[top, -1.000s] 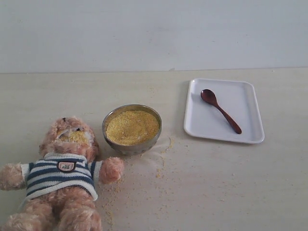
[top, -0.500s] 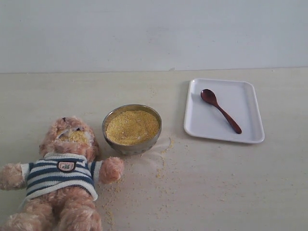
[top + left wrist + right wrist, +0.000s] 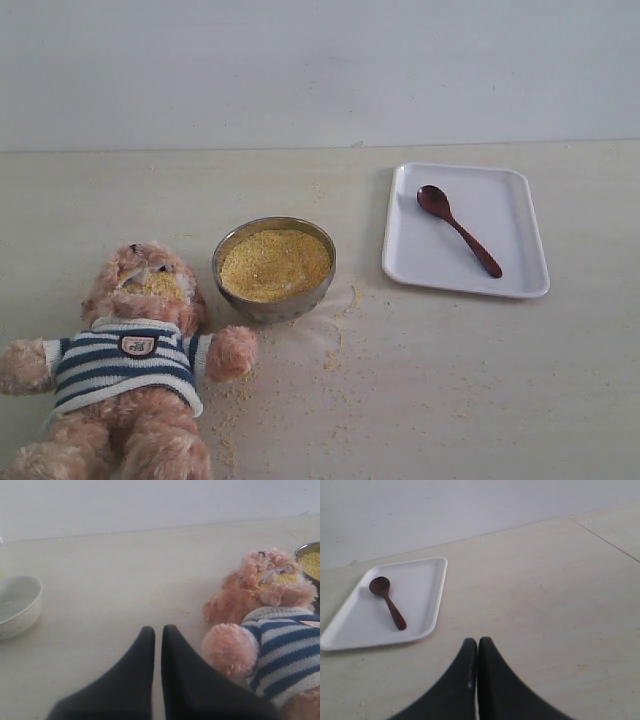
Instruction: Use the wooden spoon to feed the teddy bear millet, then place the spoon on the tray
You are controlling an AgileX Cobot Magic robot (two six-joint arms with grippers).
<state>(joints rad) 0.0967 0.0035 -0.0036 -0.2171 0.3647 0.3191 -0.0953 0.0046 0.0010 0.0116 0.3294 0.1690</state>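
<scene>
The spoon (image 3: 458, 229) lies in the tray (image 3: 510, 270), toward the right edge of the surface, with nothing holding it. The bear (image 3: 135, 350) lies on its back at the near left corner, yellow grains stuck on its muzzle. Millet (image 3: 274, 264) fills the metal bowl (image 3: 270, 308) just beside its head, and crumbs (image 3: 335, 355) dot the surface near the bowl. The left jaws are together and empty, raised above the table, clear of the bear. The right jaws are together and empty, near the tray but apart from it. Feeding and the spoon's return both look done, and nothing seems left.
</scene>
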